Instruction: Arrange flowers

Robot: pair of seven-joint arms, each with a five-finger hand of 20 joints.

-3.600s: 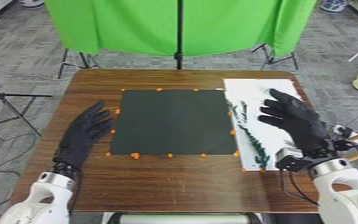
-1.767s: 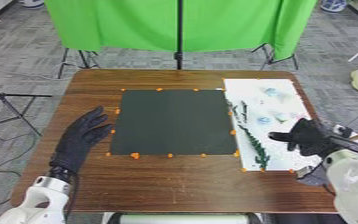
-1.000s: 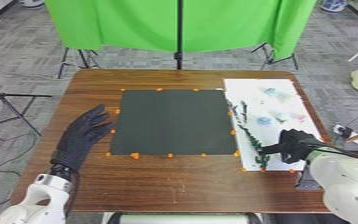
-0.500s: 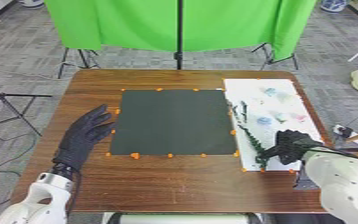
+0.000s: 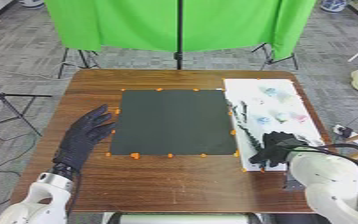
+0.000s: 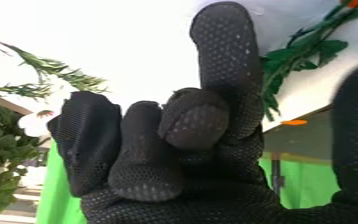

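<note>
Flowers [image 5: 263,120] lying | left robot hand [image 5: 83,134] relaxed | right robot hand [image 5: 278,144] at sprig [image 6: 310,50], fingers closed

A big green cloth [image 5: 233,25] hangs at the back (so bright!), and a black stand [image 5: 24,95] with long legs is on the grey floor [image 5: 33,62]

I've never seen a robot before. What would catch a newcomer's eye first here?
Probably the two black-gloved hands: the left hand beside the dark square mid-table, the right hand over the near end of the white sheet on the right. Pale flowers lie on that sheet, and a vivid green cloth hangs behind the table.
</note>
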